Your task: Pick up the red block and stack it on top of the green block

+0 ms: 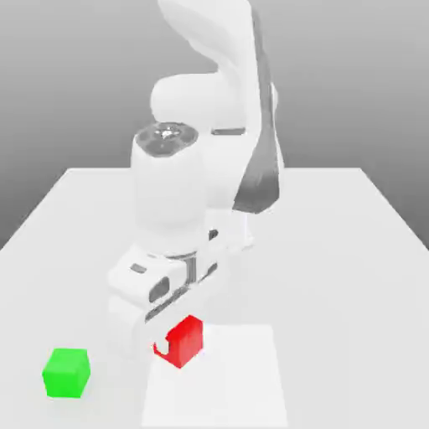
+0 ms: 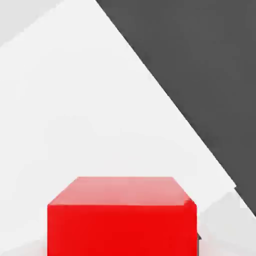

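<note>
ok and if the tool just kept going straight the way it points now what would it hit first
Probably the red block, right at the tool, or the white square beneath; whether the block is already between the fingers is unclear.

In the exterior view, taking the red block (image 1: 186,342) as landmark, the tool's hand body (image 1: 159,293) just above it covers part of the block, and how the fingertips meet the block's sides is too small and pale to make out; the arm (image 1: 209,109) above the block is cut off by the picture's upper edge. In the hand view, the red block's lower part runs out of the picture, and the dark area (image 2: 200,75) beyond the block is also cut off, too plain to identify.
</note>
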`<state>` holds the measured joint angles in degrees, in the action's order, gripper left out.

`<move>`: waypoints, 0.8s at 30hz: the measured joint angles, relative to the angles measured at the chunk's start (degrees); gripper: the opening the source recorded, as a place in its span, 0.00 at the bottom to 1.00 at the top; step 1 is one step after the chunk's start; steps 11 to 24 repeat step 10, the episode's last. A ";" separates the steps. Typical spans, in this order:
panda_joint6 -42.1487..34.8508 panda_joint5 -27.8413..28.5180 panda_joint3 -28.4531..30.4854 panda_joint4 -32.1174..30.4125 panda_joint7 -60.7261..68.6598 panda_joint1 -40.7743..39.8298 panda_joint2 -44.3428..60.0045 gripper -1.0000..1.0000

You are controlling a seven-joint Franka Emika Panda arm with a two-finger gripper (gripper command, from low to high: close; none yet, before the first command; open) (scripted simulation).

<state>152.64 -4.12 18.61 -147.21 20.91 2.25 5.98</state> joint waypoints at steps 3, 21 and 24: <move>-1.75 -1.92 3.29 3.32 4.61 -5.51 1.78 0.00; 4.62 -9.23 -0.29 4.87 10.73 -9.96 10.37 1.00; 4.62 -9.23 -0.29 4.87 10.73 -9.96 10.37 1.00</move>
